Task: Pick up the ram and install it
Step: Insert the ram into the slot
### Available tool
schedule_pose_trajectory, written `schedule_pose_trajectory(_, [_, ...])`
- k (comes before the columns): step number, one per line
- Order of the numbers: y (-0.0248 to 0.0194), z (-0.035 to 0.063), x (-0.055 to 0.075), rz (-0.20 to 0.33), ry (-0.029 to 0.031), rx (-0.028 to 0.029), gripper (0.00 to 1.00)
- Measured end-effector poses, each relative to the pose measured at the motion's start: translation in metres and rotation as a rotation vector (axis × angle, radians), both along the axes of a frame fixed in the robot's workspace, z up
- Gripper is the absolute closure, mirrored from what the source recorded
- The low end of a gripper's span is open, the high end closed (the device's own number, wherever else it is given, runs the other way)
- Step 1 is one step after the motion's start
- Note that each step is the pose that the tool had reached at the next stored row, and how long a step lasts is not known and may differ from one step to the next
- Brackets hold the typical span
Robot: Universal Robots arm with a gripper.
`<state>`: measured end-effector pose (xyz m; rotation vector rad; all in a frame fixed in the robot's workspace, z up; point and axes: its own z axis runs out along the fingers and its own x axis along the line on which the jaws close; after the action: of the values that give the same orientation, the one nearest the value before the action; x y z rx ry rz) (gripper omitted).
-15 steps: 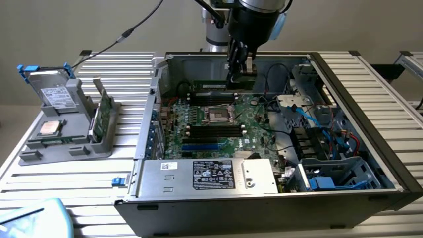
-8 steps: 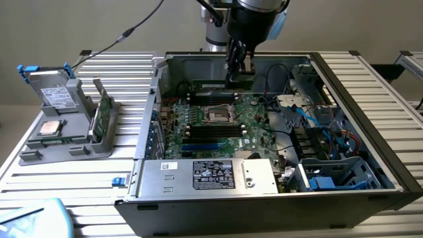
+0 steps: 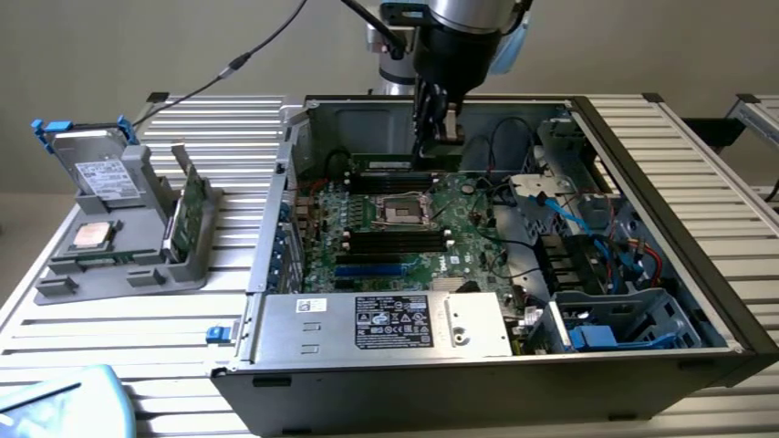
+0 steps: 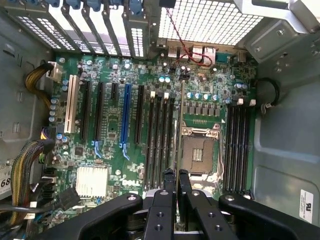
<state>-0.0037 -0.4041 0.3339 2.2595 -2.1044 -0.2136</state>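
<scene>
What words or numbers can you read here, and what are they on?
"68": it seems to read so, on the cut-off sticker at the case's edge.
Power supply label: print too small to read.
Hard drive label: too blurred.
Case wall sticker: too blurred.

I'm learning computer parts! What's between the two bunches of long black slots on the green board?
A square silver processor socket sits between one bunch of long black slots and the other bunch, plainest in the wrist view.
</scene>
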Motion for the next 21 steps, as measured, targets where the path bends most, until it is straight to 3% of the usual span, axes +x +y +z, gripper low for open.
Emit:
schedule_pose_trajectory(11, [-0.0194,-0.0202,-0.002,0.000,-0.0001,0.0003,0.86])
schedule_pose_trajectory(16, [-0.0244,-0.0292,-0.002,0.000,0.0000,0.0001,0.86])
schedule_pose_trajectory(21, [-0.0246,-0.0383,-0.002,0.000,0.0000,0.0002,0.86])
